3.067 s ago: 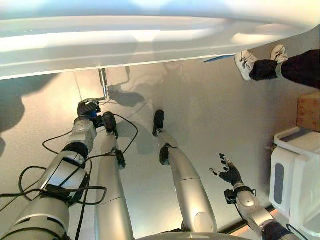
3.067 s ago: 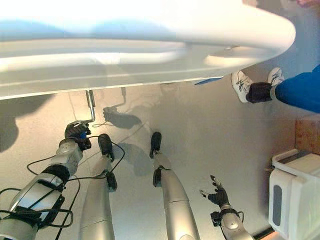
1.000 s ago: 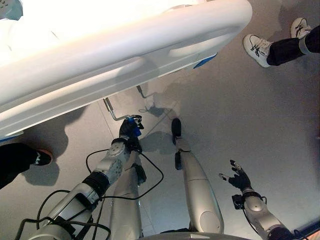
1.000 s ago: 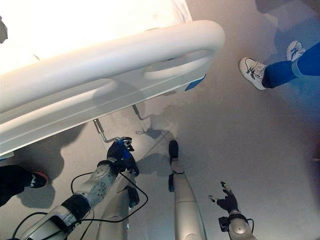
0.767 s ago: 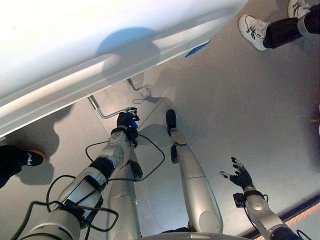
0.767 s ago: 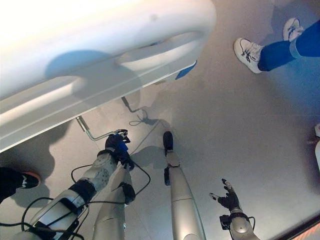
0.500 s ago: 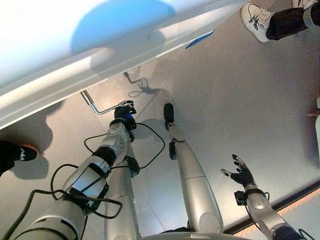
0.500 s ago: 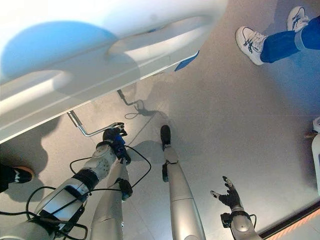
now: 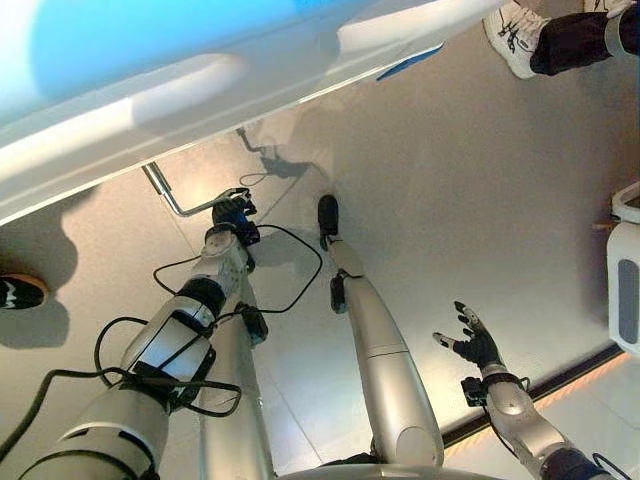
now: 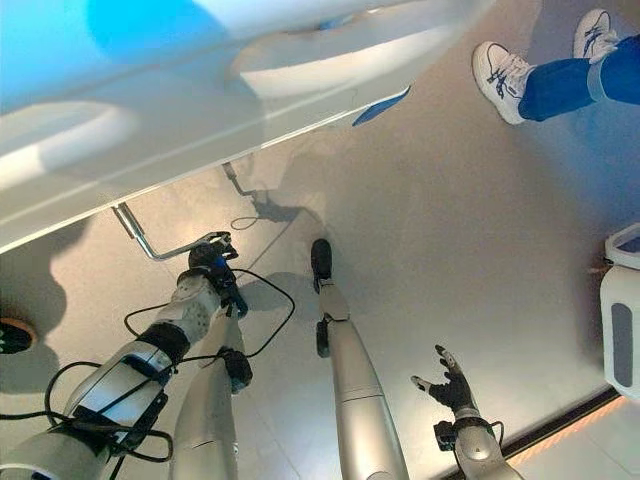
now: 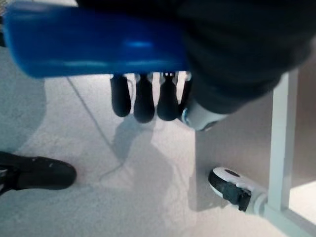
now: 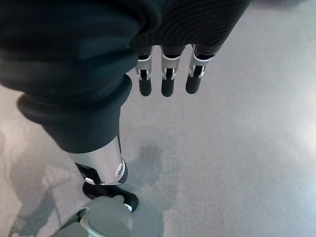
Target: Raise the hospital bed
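Fingers (image 11: 144, 102) of the left hand (image 9: 232, 212) are curling around the blue grip (image 11: 98, 42) at the end of the bent metal crank (image 9: 180, 204), which is reaching out from beneath the white hospital bed (image 9: 180, 90); in the left wrist view the dark tips are wrapping under the blue bar. Off to the robot's right, the right hand (image 9: 472, 343) is hanging over the bare grey floor (image 9: 470, 190) with its fingers (image 12: 165, 81) straight and spread, holding nothing. The bed itself is spanning the upper part of both eye views, its footboard running above the crank.

Judged from this pose, the main risk is the hand sliding off the smooth grip while turning, since the arm is reaching low and nearly fully extended. A second risk is the crank swinging into the robot's own stance. A person's white shoes (image 9: 516, 22) and a dark shoe (image 9: 18, 291) are standing nearby, though well apart from the crank.

Where the crank meets the bed's lower edge is well lit and is easy to make out. The thumb of the left hand is partly hidden behind the wrist cover. A bed caster (image 11: 232, 187) is wholly visible in the wrist view.
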